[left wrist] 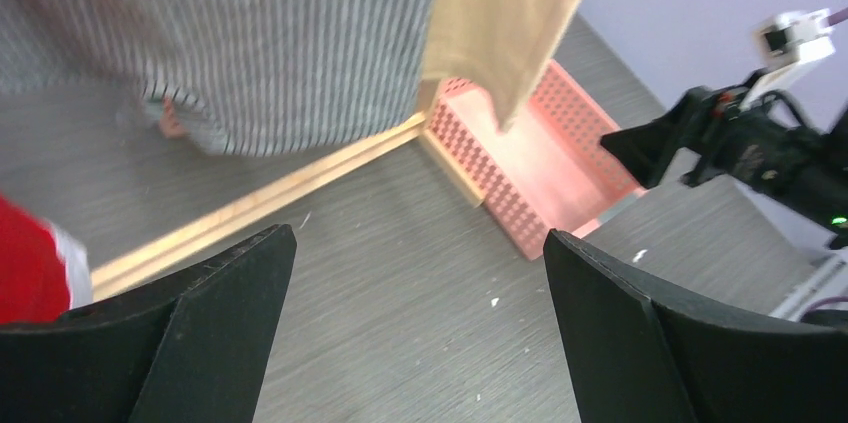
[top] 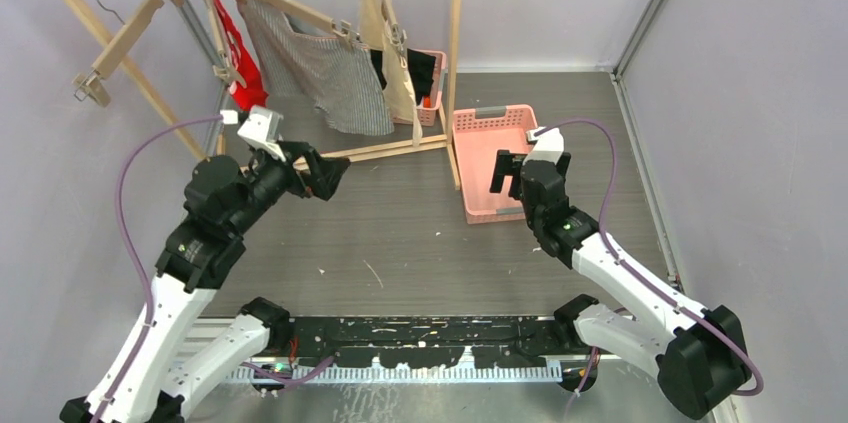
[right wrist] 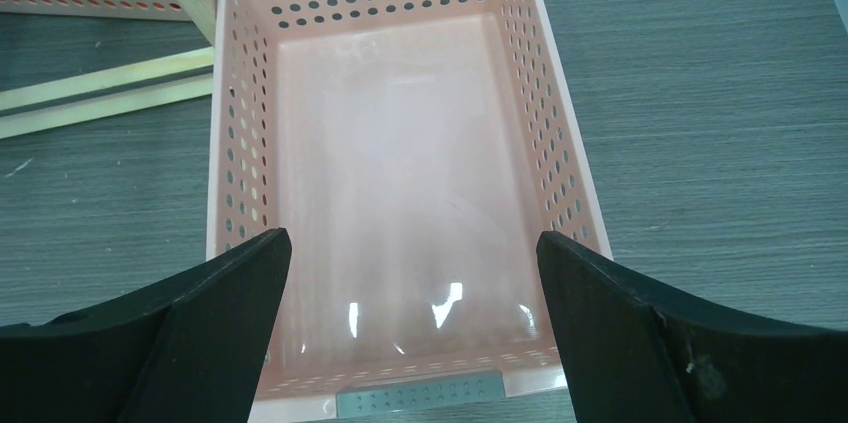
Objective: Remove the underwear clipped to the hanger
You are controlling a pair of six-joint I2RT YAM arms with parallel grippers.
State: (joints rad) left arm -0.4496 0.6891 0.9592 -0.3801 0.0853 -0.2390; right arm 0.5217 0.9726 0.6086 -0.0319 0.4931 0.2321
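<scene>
1. Along the far left of the tabletop (top: 400,233) stands a wooden rack (top: 455,63); all three pieces of underwear hang from its hangers by clips, so no piece has been removed yet.
2. From left to right they are the red piece (top: 235,53), the striped piece (top: 320,73) and the beige piece (top: 390,53); each dangles loose below its hanger, which leaves the lower hems as the easiest part to reach.
3. The left end effector (top: 325,175) has its fingers spread wide and holds nothing; it hovers near the rack's base rail, just below the striped piece and aimed at the cloth, probably lining up a first grasp.
4. The right end effector (top: 505,171) is also wide apart and holds nothing; it hangs over the pink basket (top: 490,123) to the right of the rack, and its wrist view looks straight down into the basket; it is likely parked where freed pieces would be dropped.
5. A second basket (top: 432,93) behind the rack holds black clothes; these are not part of the job.
6. A downward tug must beat the clips; the hanger may swing or slide along the rail.
</scene>
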